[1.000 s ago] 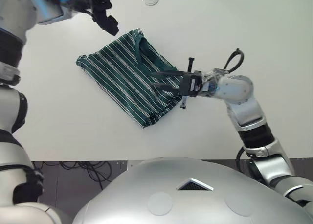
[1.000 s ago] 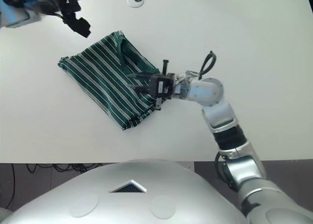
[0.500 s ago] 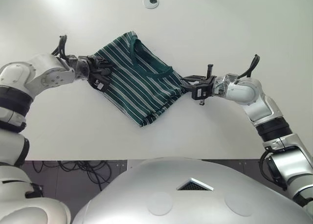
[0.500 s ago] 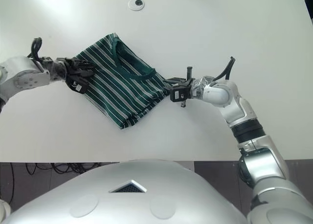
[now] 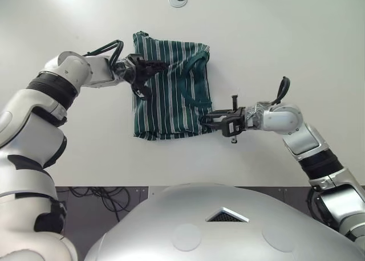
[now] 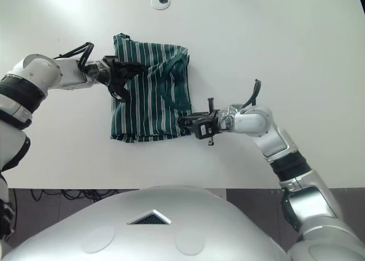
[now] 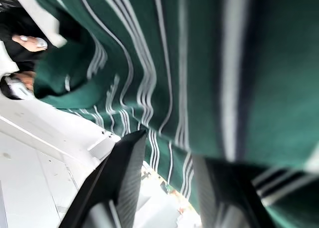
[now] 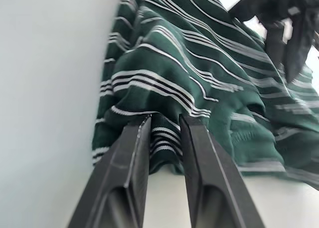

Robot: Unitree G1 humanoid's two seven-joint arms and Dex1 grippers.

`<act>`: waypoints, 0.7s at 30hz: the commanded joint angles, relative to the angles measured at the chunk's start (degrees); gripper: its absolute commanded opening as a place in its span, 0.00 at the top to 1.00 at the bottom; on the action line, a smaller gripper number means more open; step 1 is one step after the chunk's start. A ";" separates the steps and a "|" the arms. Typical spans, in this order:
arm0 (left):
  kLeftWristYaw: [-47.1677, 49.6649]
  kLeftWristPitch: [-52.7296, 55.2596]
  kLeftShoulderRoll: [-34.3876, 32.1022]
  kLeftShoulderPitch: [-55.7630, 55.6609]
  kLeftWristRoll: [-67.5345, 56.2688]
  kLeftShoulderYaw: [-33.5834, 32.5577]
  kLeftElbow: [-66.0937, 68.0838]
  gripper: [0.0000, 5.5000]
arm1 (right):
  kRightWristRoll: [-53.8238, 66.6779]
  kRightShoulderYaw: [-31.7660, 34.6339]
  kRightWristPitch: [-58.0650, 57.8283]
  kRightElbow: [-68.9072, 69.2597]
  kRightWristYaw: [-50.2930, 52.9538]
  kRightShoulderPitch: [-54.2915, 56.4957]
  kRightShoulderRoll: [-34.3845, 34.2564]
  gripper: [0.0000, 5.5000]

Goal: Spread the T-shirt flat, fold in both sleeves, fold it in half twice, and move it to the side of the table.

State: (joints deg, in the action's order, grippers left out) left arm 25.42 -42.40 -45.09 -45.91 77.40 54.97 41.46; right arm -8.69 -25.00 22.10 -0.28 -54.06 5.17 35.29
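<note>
Because the folded shirt (image 5: 171,90) lies mid-worktop (image 5: 296,44), short of any side edge, the left fingers (image 7: 119,178) grip its left edge and the right fingers (image 8: 127,178) rest part open on its near right corner, a placement I judge suits sliding it aside without unfolding.

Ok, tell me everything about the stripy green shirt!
The T-shirt is dark green with thin white stripes, soft-looking cloth. It lies folded into a rough rectangle on the white table, neck opening near its far right corner. The right gripper rests part open on its near right corner; the left gripper sits on its left edge.
</note>
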 commanded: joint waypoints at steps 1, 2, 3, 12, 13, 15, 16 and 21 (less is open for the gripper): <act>0.92 -6.02 -6.32 3.42 -11.56 -8.75 -5.08 0.72 | 7.74 5.35 -2.30 1.30 -1.08 -1.59 2.91 0.82; -0.32 -8.53 -7.66 5.19 -17.72 -11.97 -7.33 0.72 | 12.19 7.07 -3.89 1.54 -2.41 -2.17 2.95 0.82; -2.76 -10.69 -8.97 7.05 -24.71 -14.85 -9.63 0.72 | 17.07 8.96 -5.66 2.13 -3.92 -2.90 3.04 0.82; -27.64 -12.59 -27.90 36.90 -70.22 -22.50 -26.36 0.65 | 27.56 18.69 -8.84 0.72 -11.95 -13.14 8.97 0.79; -29.76 -13.11 -29.43 41.03 -71.89 -22.18 -26.25 0.62 | 25.43 18.47 -7.31 -0.98 -11.86 -13.27 9.34 0.77; -33.44 -13.23 -30.86 48.05 -73.52 -22.42 -26.24 0.57 | 21.95 17.89 -4.29 -3.12 -11.98 -13.86 9.98 0.72; -34.81 -13.09 -30.71 50.73 -73.61 -22.80 -25.96 0.54 | 20.49 17.53 -2.79 -3.77 -12.05 -14.22 10.07 0.69; -34.54 -12.47 -25.56 55.76 -60.20 -27.30 -23.62 0.42 | 13.94 13.93 6.59 -4.72 -11.33 -15.01 7.62 0.54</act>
State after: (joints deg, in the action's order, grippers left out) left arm -10.61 -55.36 -73.37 9.26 8.59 29.80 16.86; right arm 8.99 -8.90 23.37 -4.24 -66.10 -10.12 43.74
